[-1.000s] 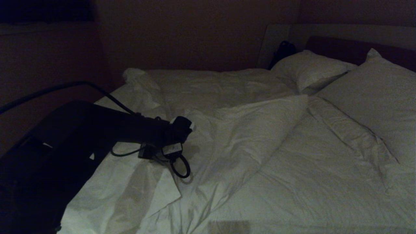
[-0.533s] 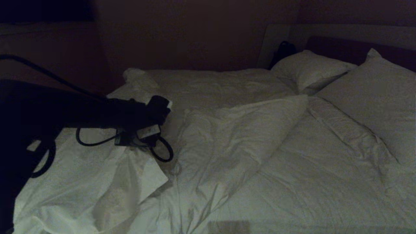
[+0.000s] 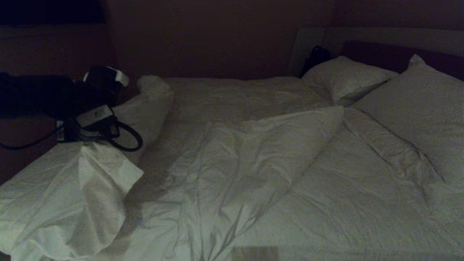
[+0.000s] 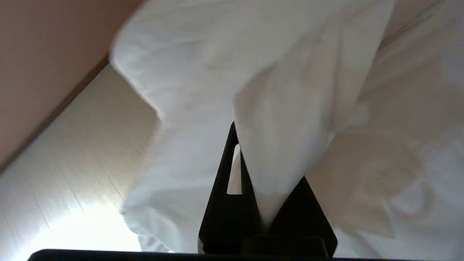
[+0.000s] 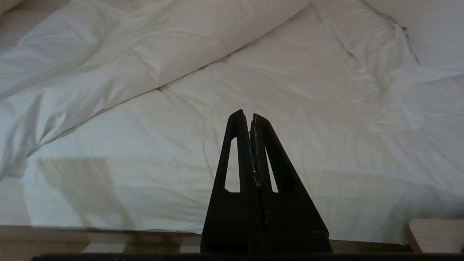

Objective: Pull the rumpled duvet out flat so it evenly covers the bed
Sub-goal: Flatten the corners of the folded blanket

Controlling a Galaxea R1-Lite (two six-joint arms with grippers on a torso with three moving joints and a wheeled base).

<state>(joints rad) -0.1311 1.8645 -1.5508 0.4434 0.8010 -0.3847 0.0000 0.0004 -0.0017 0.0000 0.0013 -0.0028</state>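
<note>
Left gripper (image 4: 266, 203) clamped on duvet (image 3: 232, 159) fold, bed (image 3: 362, 36) still rumpled.
Gripper at 9 o'clock off the bed's edge; right gripper (image 5: 251, 119) closed, empty, over the sheet (image 5: 290, 101).

— That's a wide bed (image 3: 311, 36), dark padded headboard in a pale surround. What's lying on it?

— A flat white sheet (image 3: 348, 203), creased, bare across the near right part. Two plump white pillows (image 3: 417, 105) at the head, one beside the other, the nearer one much larger in view.

— And the puffy thing?

— The duvet (image 3: 253, 152), rumpled. One folded edge runs slantwise across the middle towards the pillows, and its left end is bunched up and spills over the left side of the bed.

— Under the bed?

— A pale low frame (image 5: 431, 233) shows below the sheet's hanging edge, standing on a light wooden floor (image 4: 72, 163).
</note>
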